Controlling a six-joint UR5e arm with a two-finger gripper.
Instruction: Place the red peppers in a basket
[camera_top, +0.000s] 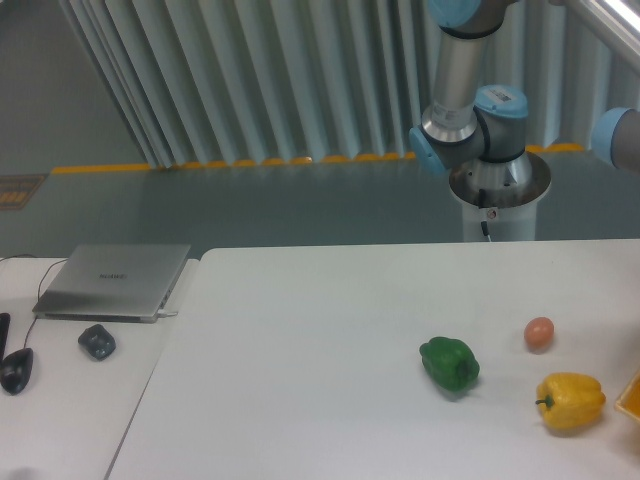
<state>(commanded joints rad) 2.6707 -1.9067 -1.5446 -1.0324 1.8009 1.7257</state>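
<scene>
Camera: glossy, lobed peppers — green (449, 363), yellow (570, 400).

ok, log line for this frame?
pincer: out of frame | red pepper: not visible | basket: corner at right edge | on table: green pepper, yellow pepper, egg

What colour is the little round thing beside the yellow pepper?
The small egg-shaped object is pale orange-brown, seen in the fixed camera view, just above the yellow pepper.
</scene>
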